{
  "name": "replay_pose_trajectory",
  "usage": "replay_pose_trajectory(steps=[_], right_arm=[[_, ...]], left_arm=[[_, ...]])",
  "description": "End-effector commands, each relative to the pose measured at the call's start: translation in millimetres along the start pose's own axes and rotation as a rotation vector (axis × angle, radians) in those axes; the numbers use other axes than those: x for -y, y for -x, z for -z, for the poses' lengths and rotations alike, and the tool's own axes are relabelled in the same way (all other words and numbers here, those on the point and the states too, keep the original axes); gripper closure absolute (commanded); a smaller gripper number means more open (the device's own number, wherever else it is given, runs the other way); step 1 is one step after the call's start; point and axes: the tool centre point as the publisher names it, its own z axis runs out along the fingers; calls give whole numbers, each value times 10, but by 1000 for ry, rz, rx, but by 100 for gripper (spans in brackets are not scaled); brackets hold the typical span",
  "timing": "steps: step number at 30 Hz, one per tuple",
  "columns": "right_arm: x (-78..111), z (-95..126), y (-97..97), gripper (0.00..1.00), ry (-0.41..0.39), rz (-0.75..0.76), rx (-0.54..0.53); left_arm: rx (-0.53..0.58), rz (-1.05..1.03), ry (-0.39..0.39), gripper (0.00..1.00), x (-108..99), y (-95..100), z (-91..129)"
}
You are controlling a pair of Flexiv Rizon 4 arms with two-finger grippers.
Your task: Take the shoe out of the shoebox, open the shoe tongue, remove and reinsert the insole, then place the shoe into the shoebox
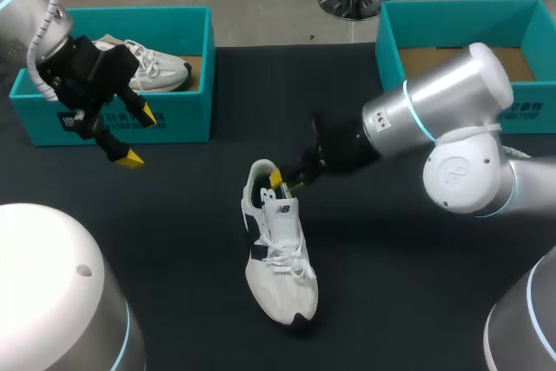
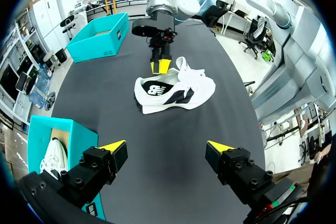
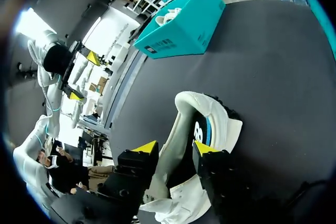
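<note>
Hovering over the front edge of the teal cardboard shoebox [image 1: 113, 123] at the table's left rear, the left gripper [image 1: 139, 136] is holding its yellow-tipped fingers wide apart, gripping nothing. A white lace-up sneaker [image 1: 161, 71] is lying inside that box against its right wall. To the right of the box, a broad stretch of the black table [image 1: 174, 215] is running out to the middle, where the white-and-black low sneaker [image 1: 278, 271] is lying on its sole. Its toe is pointing toward the near edge and its heel toward the back. It is sitting well apart from both boxes and from every table edge, with open surface on all sides. The right gripper [image 3: 176, 148] is reaching in from the right and meeting the shoe at its collar, with the shoe's side wall running up between the yellow tips. It is opening, not clamped on the shoe. Farther right, the second teal shoebox [image 1: 389, 49] is standing at the right rear corner, its brown floor showing, and the right arm's silver elbow is covering part of its front wall.
</note>
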Motion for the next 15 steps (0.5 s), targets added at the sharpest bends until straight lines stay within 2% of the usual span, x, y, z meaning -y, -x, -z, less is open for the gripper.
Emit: replay_pose_trajectory(steps=[1, 5, 10, 13, 15], right_arm=[[-11, 356, -168, 0, 28, -6, 85], [-65, 427, -289, 0, -4, -132, 200], [-104, 424, -536, 0, -82, -194, 474], [-108, 415, -574, 0, -133, -248, 603], [-111, 403, -577, 0, -208, -279, 721]], left_arm=[[-1, 0, 2, 0, -3, -1, 4], [-1, 0, 2, 0, -3, -1, 4], [-1, 0, 2, 0, -3, -1, 4], [-1, 0, 2, 0, -3, -1, 4], [-1, 0, 2, 0, -3, -1, 4]])
